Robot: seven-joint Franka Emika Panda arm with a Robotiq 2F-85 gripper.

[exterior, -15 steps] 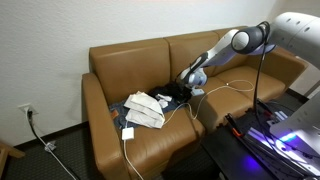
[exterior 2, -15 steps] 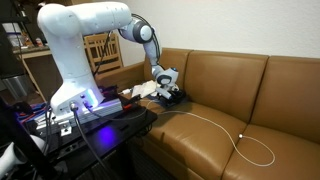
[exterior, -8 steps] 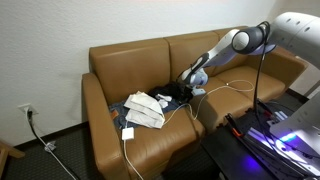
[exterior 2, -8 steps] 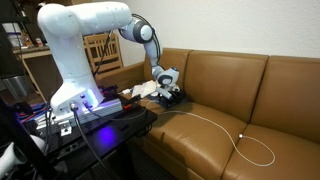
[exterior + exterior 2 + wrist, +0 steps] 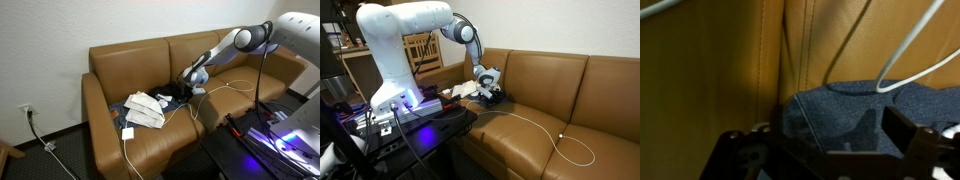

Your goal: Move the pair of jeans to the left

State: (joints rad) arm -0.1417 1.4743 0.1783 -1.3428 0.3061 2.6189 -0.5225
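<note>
The dark blue jeans (image 5: 850, 115) lie on the seat of a brown leather sofa (image 5: 125, 62), close to the seam between two cushions. They also show as a dark heap in both exterior views (image 5: 167, 96) (image 5: 494, 99). My gripper (image 5: 825, 150) is low over the denim, near its edge. Its jaws stand wide apart with cloth showing between them, and one dark finger (image 5: 906, 137) sits on the right. The gripper is also in both exterior views (image 5: 192, 83) (image 5: 487, 86). Whether the fingertips touch the cloth is hidden.
A white cable (image 5: 228, 88) loops over the cushions and across the jeans (image 5: 910, 55). A pale folded cloth (image 5: 147, 108) lies on top of the jeans. A white charger block (image 5: 128, 132) sits near the seat's front. A black table (image 5: 430, 125) with lit equipment stands before the sofa.
</note>
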